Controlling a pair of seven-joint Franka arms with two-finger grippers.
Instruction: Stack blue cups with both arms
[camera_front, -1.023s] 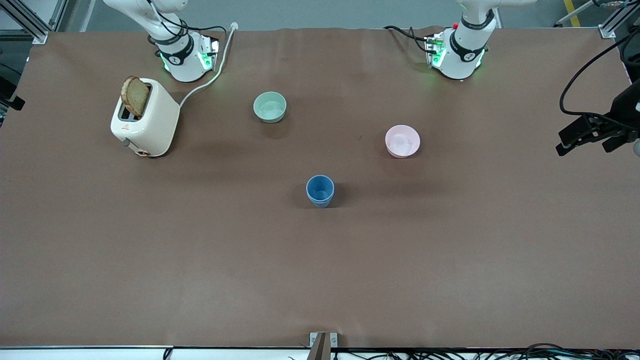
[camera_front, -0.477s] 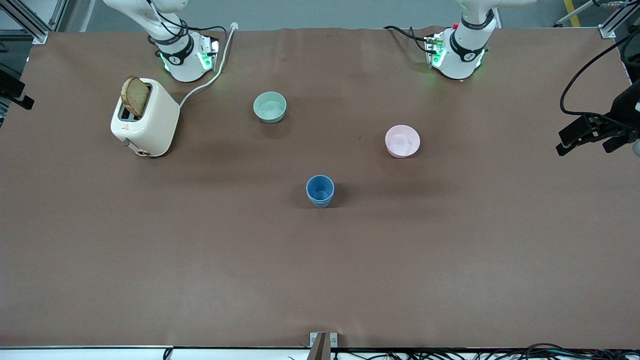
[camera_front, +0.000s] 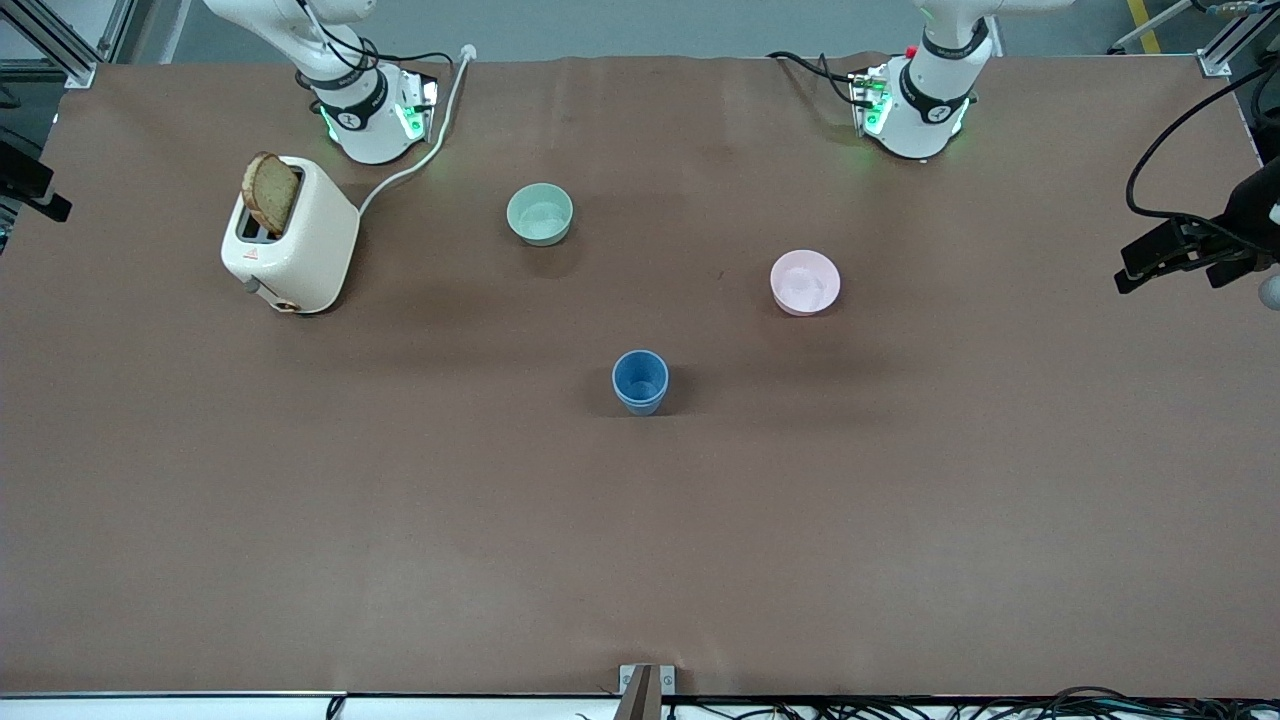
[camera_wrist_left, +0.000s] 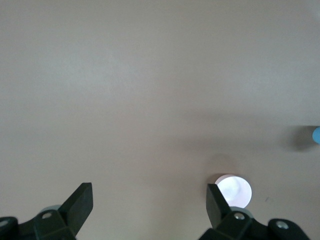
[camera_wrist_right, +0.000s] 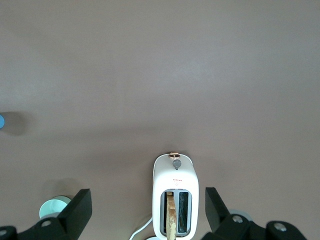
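The blue cups (camera_front: 640, 381) stand upright mid-table as one nested stack, one inside the other, with two rims showing. A sliver of them shows at the edge of the left wrist view (camera_wrist_left: 316, 135) and of the right wrist view (camera_wrist_right: 1, 121). My left gripper (camera_front: 1175, 268) hangs open and empty high over the left arm's end of the table; its own view (camera_wrist_left: 149, 200) shows bare table between the fingers. My right gripper (camera_front: 28, 185) is open and empty high over the right arm's end of the table; in its own view (camera_wrist_right: 148, 205) it is above the toaster.
A pink bowl (camera_front: 805, 282) sits between the cups and the left arm's base. A mint-green bowl (camera_front: 540, 214) sits farther from the front camera, toward the right arm. A white toaster (camera_front: 290, 235) with a bread slice (camera_front: 270, 192) stands near the right arm's base.
The left gripper has drifted slightly toward the robots' side at the table's end. The right gripper shifted a little at its edge. The cups have not moved.
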